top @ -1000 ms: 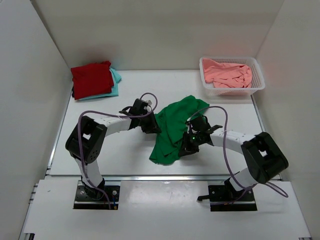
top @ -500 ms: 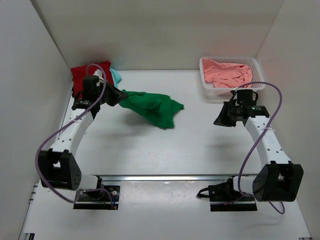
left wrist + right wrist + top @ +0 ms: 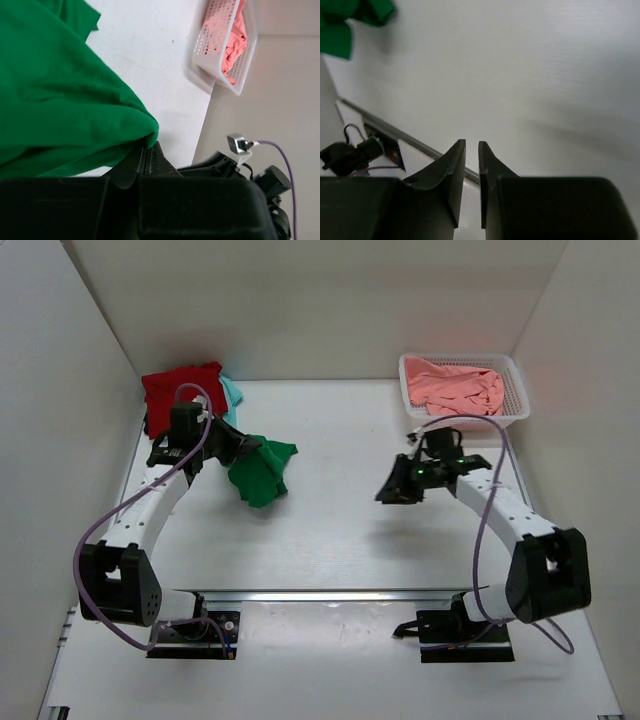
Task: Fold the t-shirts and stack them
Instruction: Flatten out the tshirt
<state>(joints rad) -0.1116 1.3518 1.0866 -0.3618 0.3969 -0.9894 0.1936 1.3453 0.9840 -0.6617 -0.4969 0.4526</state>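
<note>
You are clamping the left gripper (image 3: 243,447) on the bunched bright green t-shirt (image 3: 262,474), its long axis hanging toward the near edge. Your right gripper (image 3: 472,145) is showing a narrow gap, holding nothing.

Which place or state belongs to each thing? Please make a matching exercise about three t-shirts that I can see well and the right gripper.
Things: 1 green t-shirt; 2 dark red t-shirt; 3 salmon pink t-shirt; 4 right gripper.
States: A in the white basket; B holding nothing; C pinched by the left gripper; D lying on the turquoise t-shirt.
Pairs: 1-C; 2-D; 3-A; 4-B.
</note>
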